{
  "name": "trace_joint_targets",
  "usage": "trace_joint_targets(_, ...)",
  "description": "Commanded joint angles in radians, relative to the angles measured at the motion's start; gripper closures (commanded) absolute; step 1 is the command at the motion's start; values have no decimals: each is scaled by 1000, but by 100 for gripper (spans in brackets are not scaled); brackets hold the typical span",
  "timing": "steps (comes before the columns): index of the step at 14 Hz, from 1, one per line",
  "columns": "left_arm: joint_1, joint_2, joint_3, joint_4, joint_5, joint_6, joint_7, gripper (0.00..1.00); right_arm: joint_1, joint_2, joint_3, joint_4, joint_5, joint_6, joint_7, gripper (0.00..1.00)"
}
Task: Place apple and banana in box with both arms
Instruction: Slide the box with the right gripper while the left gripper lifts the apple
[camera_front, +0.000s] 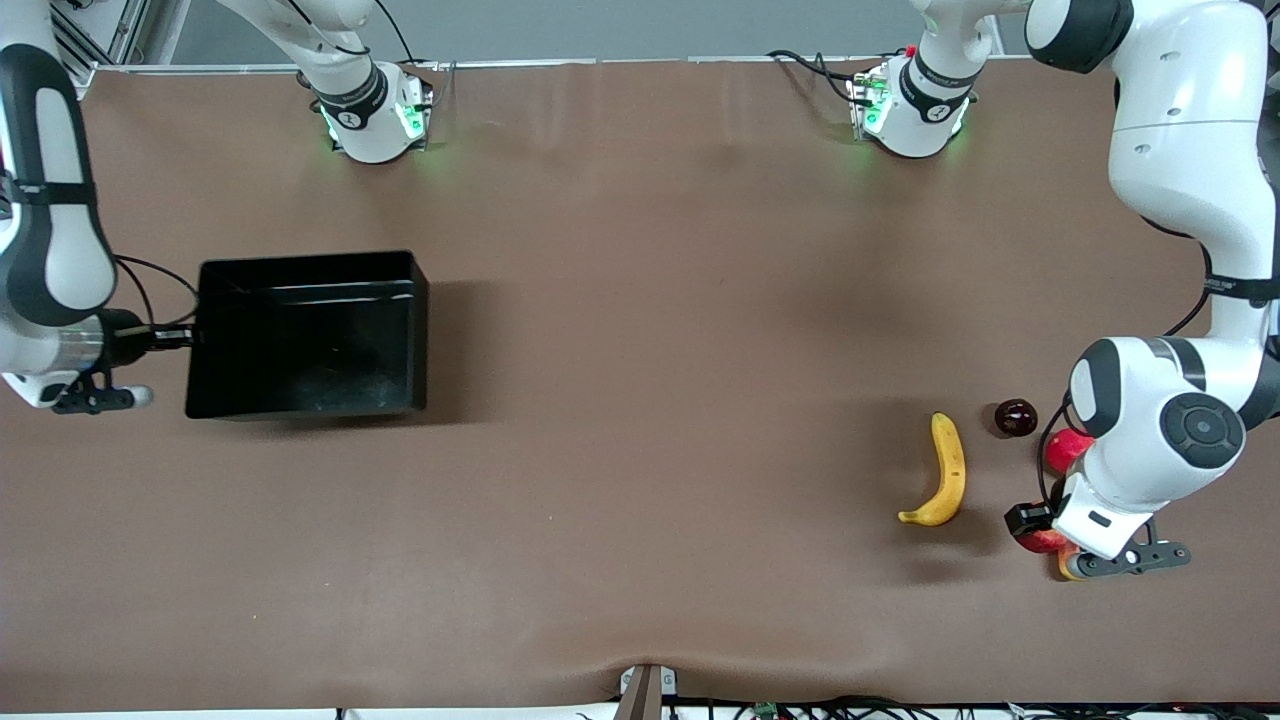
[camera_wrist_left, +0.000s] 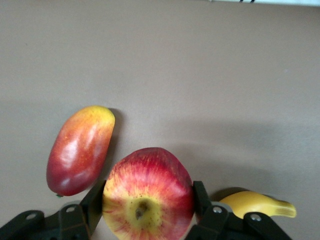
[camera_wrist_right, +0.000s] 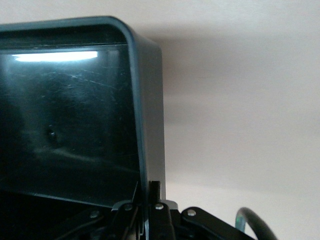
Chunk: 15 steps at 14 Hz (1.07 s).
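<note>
The red-and-yellow apple sits between the fingers of my left gripper, which is shut on it low over the table at the left arm's end; in the front view only a red edge of the apple shows under the left gripper. The yellow banana lies on the table beside them, toward the box, and its tip shows in the left wrist view. The black box stands at the right arm's end. My right gripper is shut on the box's end wall.
A red-and-yellow mango-like fruit lies right beside the apple. A smooth pinkish-red fruit and a dark round fruit lie farther from the front camera than the apple. Brown mat spans the stretch between banana and box.
</note>
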Motion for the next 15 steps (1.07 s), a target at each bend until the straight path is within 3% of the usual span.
trace_joint_targets(1, 1, -57, -6, -19, 10, -31, 10, 100, 105, -27, 1, -1, 69, -26, 155, 100)
trace_joint_targets(4, 1, -90, -37, -18, 5, -74, -1, 100, 258, -37, 1, 2, 107, -17, 360, 100)
trace_joint_targets(10, 2, -159, -78, -19, 2, -169, -6, 100, 489, -23, 0, 15, 350, 66, 418, 100)
trace_joint_targets(15, 8, -201, -130, -21, -36, -229, -7, 100, 698, 77, 0, 31, 436, 361, 600, 100)
